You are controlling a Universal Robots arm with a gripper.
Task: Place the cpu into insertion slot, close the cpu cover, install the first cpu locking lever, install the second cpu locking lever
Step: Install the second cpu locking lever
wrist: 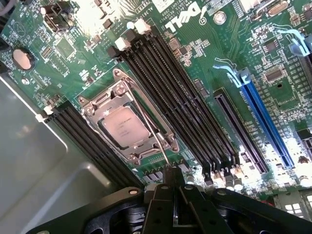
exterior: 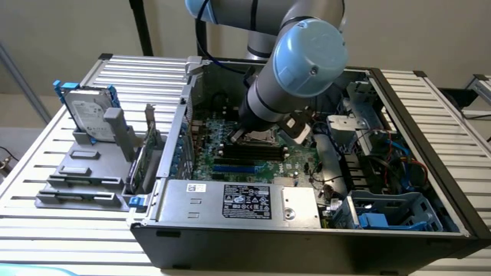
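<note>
The cpu (wrist: 126, 127) lies flat in the insertion slot (wrist: 127, 126), its silvery-beige top showing through the window of the cpu cover (wrist: 105, 105). The cover's silver frame is down around the chip. A thin metal locking lever (wrist: 155, 139) runs along one side of the cover to my gripper (wrist: 174, 187). My black fingers (wrist: 163, 200) stand together, and their tips meet the lever's end just past the socket's corner. In the exterior view the arm's wrist (exterior: 268, 98) reaches down into the open computer case over the insertion slot (exterior: 259, 137).
Long black memory slots (wrist: 185, 97) flank the socket on both sides. A blue card slot (wrist: 265, 122) and a coin battery (wrist: 22, 58) sit on the green board. A grey metal panel (wrist: 39, 161) borders it. A hard drive (exterior: 88, 112) stands outside the case; the power supply (exterior: 238, 198) lies in front.
</note>
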